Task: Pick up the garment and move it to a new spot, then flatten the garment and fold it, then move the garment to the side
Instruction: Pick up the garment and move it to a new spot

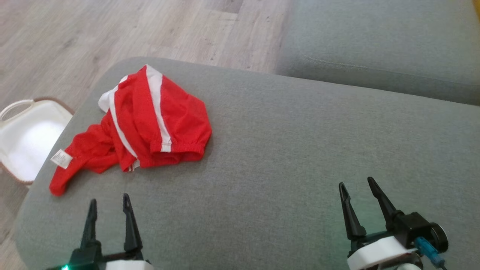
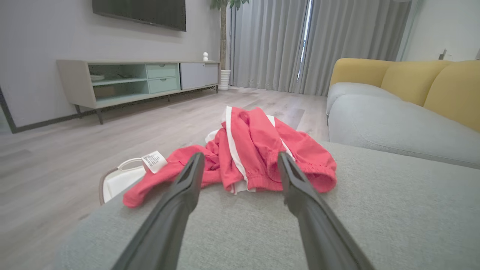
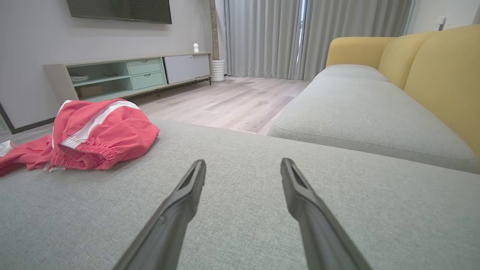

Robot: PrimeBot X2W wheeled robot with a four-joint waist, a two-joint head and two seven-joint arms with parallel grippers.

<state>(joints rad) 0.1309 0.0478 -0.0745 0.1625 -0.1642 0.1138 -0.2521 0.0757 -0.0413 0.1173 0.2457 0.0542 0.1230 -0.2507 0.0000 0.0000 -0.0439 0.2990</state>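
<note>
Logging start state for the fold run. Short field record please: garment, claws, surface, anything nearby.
garment: red with white stripes, crumpled, on left part of cushion
label: white, at garment's left end
left claw: open, empty, just short of garment, not touching it
right claw: open, empty, over bare cushion, well apart from garment
surface: grey cushion
nearby: white basket on floor, left of cushion
task state: garment not yet picked up
</note>
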